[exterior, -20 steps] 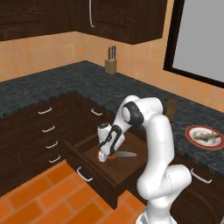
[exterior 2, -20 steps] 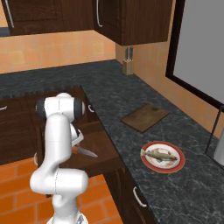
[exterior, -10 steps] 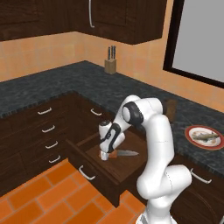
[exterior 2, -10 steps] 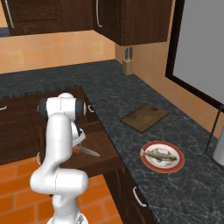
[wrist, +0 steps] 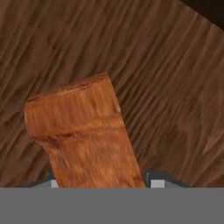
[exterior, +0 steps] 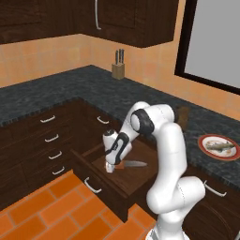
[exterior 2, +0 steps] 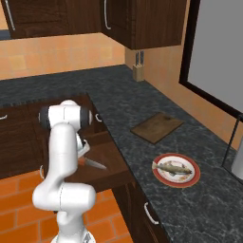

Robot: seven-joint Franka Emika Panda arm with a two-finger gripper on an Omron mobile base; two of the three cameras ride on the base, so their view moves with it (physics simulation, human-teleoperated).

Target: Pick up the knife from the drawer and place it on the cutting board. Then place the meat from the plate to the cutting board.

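While low in the drawer (exterior: 123,183), hand (exterior: 111,167) astride knife (exterior: 132,164) handle, grip uncertain.

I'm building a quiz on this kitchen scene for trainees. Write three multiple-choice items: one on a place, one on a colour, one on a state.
1. Where is the meat?
A. on the cutting board
B. on the plate
C. in the drawer

2. What colour is the knife's handle?
A. orange
B. black
C. white

3. How does the drawer stand?
A. shut
B. lifted out onto the counter
C. pulled open

Key:
1 B: the meat lies on the plate, while the cutting board is bare.
2 A: the knife shows an orange handle between the tips of the pincer.
3 C: the drawer juts out from the cabinet front with its floor showing.
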